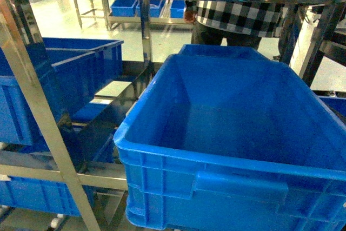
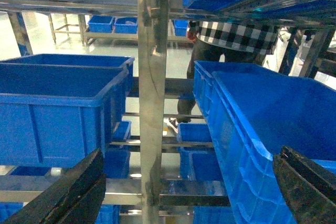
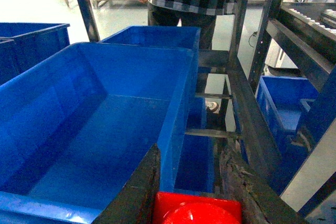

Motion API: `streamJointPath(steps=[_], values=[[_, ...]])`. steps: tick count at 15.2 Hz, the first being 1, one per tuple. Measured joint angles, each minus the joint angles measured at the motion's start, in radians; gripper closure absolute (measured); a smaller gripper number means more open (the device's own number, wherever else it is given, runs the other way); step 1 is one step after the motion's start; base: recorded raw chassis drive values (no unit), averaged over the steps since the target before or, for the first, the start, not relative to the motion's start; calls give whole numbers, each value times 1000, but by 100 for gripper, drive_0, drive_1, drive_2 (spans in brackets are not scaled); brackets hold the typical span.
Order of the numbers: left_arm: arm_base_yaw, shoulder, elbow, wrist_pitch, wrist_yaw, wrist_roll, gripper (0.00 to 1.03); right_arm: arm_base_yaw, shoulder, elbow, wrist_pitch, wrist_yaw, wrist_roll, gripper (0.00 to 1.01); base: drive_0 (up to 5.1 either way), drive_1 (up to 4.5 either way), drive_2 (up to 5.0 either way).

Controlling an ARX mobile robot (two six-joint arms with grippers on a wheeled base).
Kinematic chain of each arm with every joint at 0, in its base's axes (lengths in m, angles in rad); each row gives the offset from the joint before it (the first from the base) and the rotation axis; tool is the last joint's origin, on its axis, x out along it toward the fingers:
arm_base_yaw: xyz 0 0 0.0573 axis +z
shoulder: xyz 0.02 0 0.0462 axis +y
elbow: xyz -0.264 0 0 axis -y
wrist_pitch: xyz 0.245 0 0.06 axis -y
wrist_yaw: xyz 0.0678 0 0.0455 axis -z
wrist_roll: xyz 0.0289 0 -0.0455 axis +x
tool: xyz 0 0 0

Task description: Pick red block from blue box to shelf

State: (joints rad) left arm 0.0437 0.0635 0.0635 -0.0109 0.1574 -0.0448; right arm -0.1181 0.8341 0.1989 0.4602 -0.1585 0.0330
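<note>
The red block [image 3: 197, 209], glossy with a round stud on top, sits between the dark fingers of my right gripper [image 3: 191, 174], which is shut on it at the bottom edge of the right wrist view. The gripper hangs above the near right corner of a big blue crate [image 3: 94, 124]. In the left wrist view my left gripper [image 2: 191, 182] is open, with nothing between its fingers, and faces a steel post of the shelf [image 2: 153, 103]. The shelf [image 1: 145, 25] fills the head view, where neither gripper shows.
The large ribbed blue crate [image 1: 238, 128] stands on the tier right in front, with more blue crates [image 1: 59, 79] to the left and below. A person in a checked shirt [image 1: 238, 17] stands behind the rack. A slanted steel post [image 1: 38, 112] crosses the left foreground.
</note>
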Motion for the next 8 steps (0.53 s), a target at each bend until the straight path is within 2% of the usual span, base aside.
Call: streamJointPath(steps=[8], values=[[0,0,0,0,0,0,5,0,0,0,0,0,0,72,0,0,0]])
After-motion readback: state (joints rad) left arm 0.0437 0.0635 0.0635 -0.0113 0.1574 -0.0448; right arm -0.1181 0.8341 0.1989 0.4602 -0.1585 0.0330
